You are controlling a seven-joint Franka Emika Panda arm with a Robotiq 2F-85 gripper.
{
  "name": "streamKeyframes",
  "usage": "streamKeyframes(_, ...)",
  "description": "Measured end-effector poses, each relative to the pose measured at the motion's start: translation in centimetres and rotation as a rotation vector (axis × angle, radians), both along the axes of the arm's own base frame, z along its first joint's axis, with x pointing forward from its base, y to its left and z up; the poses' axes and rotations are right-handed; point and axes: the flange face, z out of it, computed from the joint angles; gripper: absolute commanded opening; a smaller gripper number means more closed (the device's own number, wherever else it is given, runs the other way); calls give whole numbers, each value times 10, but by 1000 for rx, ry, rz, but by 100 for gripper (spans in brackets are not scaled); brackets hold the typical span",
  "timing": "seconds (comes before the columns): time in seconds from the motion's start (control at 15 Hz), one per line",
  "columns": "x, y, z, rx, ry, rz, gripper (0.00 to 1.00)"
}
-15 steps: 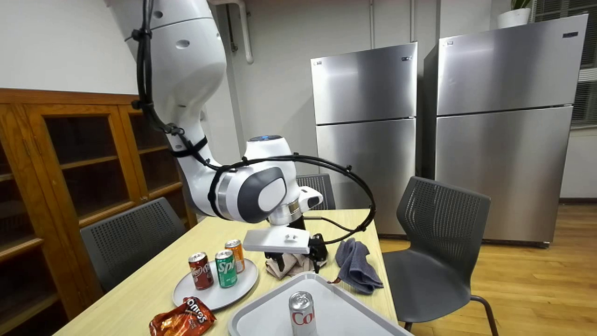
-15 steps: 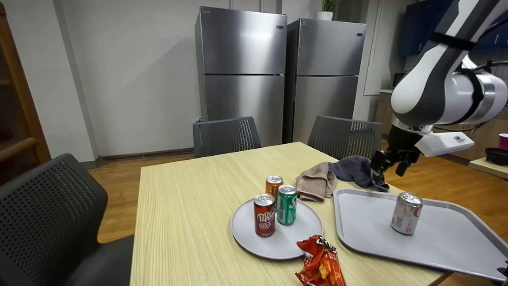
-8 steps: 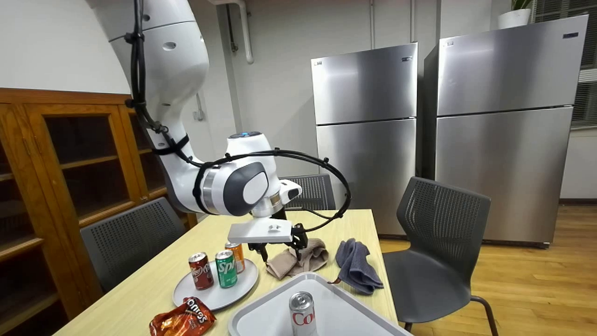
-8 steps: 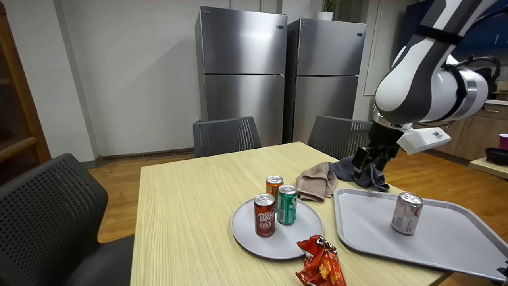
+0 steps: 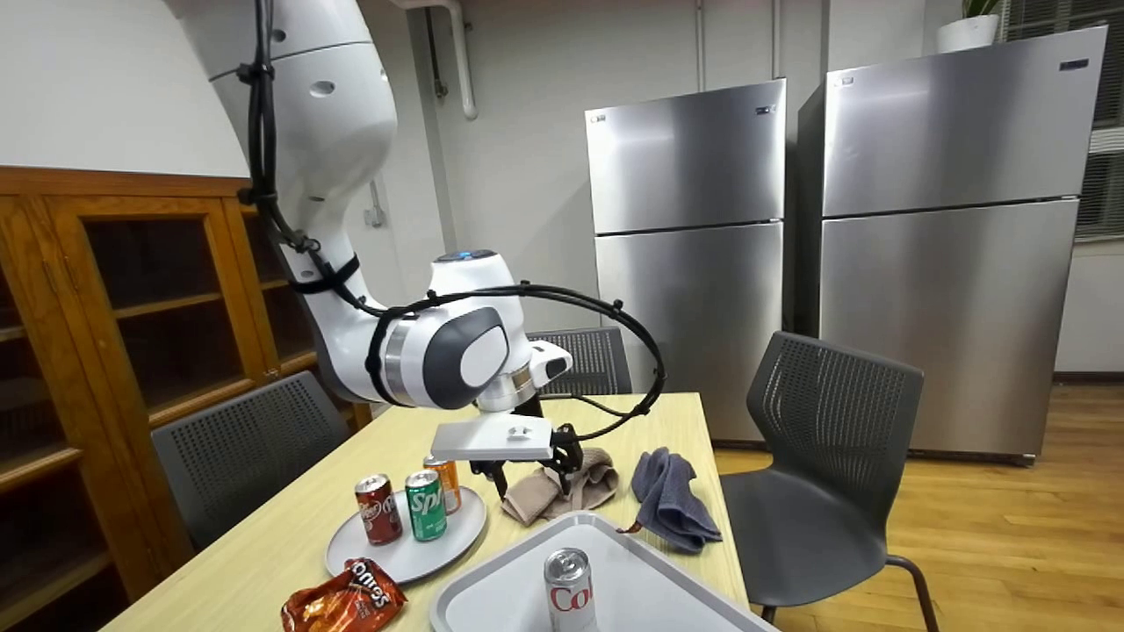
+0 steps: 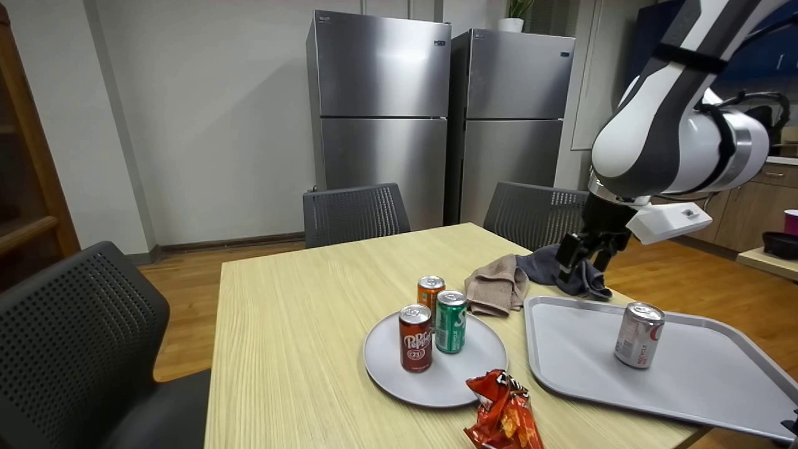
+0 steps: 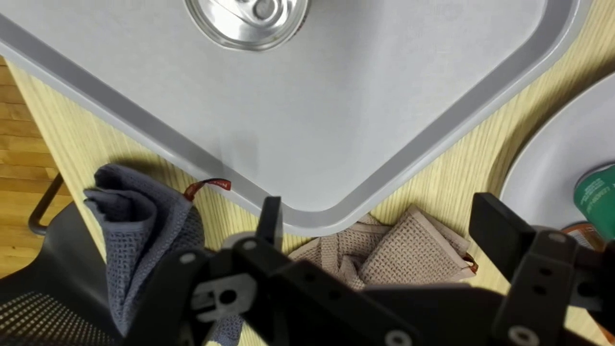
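A: State of the black 2-finger gripper?
B: Spread wide; hovers near a corner of the grey plastic tray.
A: Nearby?
B: Crumpled brown woven towel and slate-blue woven towel lie just beside the tray; silver cylindrical can stands upright on it.

Pale wood-grained table | gray tray: lies on it | round plate: just beside tray | red chip bag: near tray, plate side | brown cloth: by tray's corner, perhaps touching | blue-gray cloth: just beside tray
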Motion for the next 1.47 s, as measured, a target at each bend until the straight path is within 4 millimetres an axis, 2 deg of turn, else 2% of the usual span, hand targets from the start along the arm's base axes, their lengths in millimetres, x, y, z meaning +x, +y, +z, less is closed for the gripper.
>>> streamKeyframes(0.2,0,5,-1,12,2,-56,100)
streamKeyframes(0.47,2,21,-2,31,0,-155,100)
streamKeyframes(1.13,9,86,-6,64,-3,-236,100)
streamKeyframes(1.47,27,109,-8,70,-14,-233,100)
